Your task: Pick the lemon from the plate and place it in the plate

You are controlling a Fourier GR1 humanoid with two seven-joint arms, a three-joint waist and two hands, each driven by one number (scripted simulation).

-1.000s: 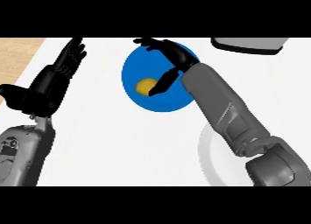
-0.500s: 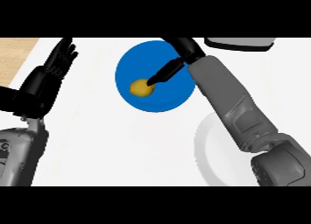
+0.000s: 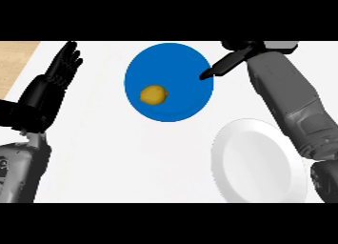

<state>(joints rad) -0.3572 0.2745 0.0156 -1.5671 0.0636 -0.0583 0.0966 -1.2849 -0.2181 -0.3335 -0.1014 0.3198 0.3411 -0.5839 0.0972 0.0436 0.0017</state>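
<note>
While the lemon (image 3: 153,95) lies on the blue plate (image 3: 175,62), a bit left of its middle, the right hand (image 3: 231,59) is up by the plate's right rim. Its fingers (image 3: 208,74) stretch out straight toward the lemon and hold nothing. The lemon is apart from them, down and to the left. The left hand (image 3: 44,93) rests open at the left side, fingers up, holding nothing. Of the 2 plates, the white plate (image 3: 259,167) sits lower right, near the blue one.
</note>
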